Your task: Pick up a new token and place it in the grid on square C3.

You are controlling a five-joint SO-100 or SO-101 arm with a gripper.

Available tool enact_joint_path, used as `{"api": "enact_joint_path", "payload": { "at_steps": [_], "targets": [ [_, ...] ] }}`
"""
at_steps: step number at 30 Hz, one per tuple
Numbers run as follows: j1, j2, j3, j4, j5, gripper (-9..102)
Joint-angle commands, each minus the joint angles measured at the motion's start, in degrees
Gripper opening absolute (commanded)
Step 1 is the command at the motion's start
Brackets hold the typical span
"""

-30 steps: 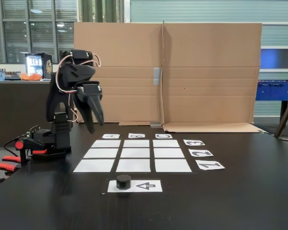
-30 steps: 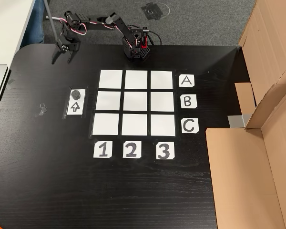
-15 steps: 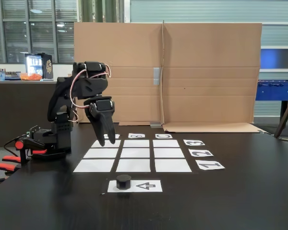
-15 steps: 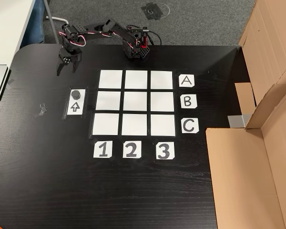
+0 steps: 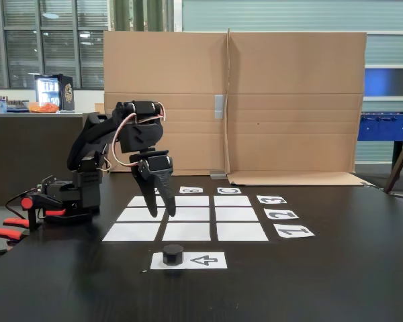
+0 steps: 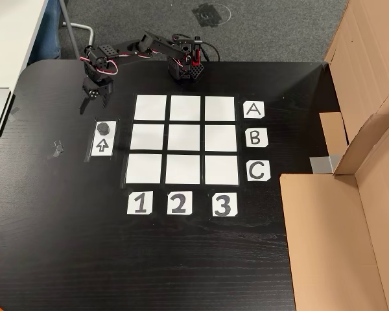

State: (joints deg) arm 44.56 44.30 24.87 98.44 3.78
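Black table (image 5: 336, 282) with the arm (image 5: 94, 144) mounted at one edge, seen from the front in one fixed view and from above in the other (image 6: 133, 46). The gripper (image 5: 159, 210) hangs fingertips-down in the air above the table; from above, the gripper (image 6: 93, 107) lies between the arm's base (image 6: 185, 65) and the token, near the token but not over it. Its two fingers stand well apart, with a wide gap visible between the tips, and hold nothing.

The token (image 5: 172, 253) sits upright on one end of the white sheet with an arrow (image 5: 208, 259); in the top-down view the token (image 6: 104, 127) is on the end of that sheet (image 6: 101, 148) nearer the gripper, and the sheet lies just beside the grid, on its left.

The grid (image 6: 185, 139) is nine white paper squares in three rows of three, all bare. Cards A (image 6: 253, 110), B (image 6: 256, 137) and C (image 6: 258, 171) run down its right side in the top-down view; cards 1 (image 6: 139, 203), 2 (image 6: 178, 204) and 3 (image 6: 223, 205) run along its lower edge. Square C3 (image 6: 221, 170) is the lower right corner cell there; in the front view it appears to be the far right cell (image 5: 232, 200), though the cards are small there.

A folded cardboard screen (image 5: 255, 100) stands at the far side of the table.
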Motion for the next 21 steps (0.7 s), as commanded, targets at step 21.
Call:
{"api": "enact_joint_path", "payload": {
  "at_steps": [21],
  "targets": [
    [-3.25,-9.49,-7.65,0.09,3.96,39]
  ]
}}
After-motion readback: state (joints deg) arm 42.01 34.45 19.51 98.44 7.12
